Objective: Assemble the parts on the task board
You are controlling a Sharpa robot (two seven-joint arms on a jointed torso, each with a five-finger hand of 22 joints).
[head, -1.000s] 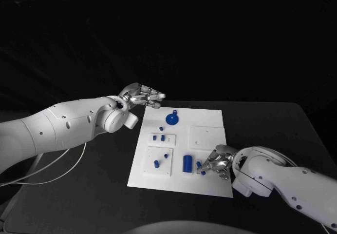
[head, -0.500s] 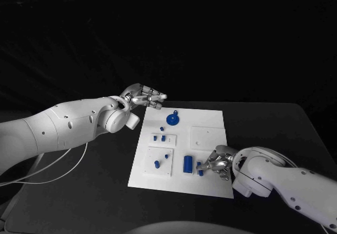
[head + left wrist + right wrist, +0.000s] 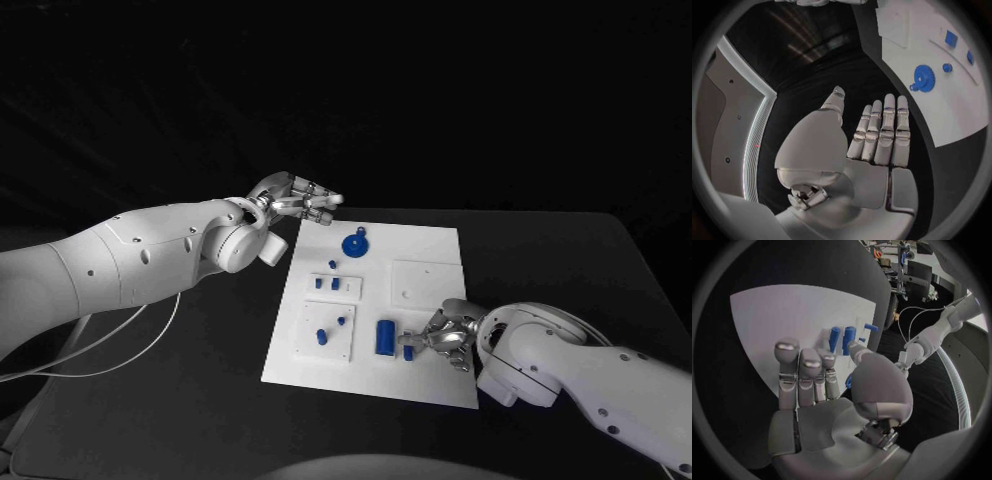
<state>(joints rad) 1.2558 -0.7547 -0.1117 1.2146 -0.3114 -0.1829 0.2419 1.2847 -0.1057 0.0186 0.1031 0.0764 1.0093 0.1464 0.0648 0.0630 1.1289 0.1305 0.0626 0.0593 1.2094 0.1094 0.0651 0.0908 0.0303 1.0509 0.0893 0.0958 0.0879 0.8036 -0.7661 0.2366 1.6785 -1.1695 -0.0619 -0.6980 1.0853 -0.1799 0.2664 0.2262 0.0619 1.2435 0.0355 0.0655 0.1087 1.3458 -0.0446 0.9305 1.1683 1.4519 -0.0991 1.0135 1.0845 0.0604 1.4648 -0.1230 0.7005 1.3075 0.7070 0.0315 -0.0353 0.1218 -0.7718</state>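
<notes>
Two white arms reach over the black table (image 3: 577,260) toward the white board (image 3: 433,245) in the middle. At the left, the left hand (image 3: 296,200) hovers above the table just beside the board's far left corner; in the left wrist view its fingers (image 3: 879,135) lie straight and side by side, the thumb set off from them, and it holds nothing. Just right of it, near the board's far edge, lies a blue gear (image 3: 353,243). Nearer, down the board's left side, small blue pegs (image 3: 333,283) stand in a raised white block, and more blue pieces (image 3: 327,330) sit in a second block nearer still. Right of that block a blue cylinder (image 3: 385,336) lies on the board. Right again, the right hand (image 3: 447,333) sits low over the board's near right part, with a small blue part (image 3: 411,350) at its fingertips; I cannot tell whether it grips that part or only touches it. In the right wrist view its fingers are curled.
</notes>
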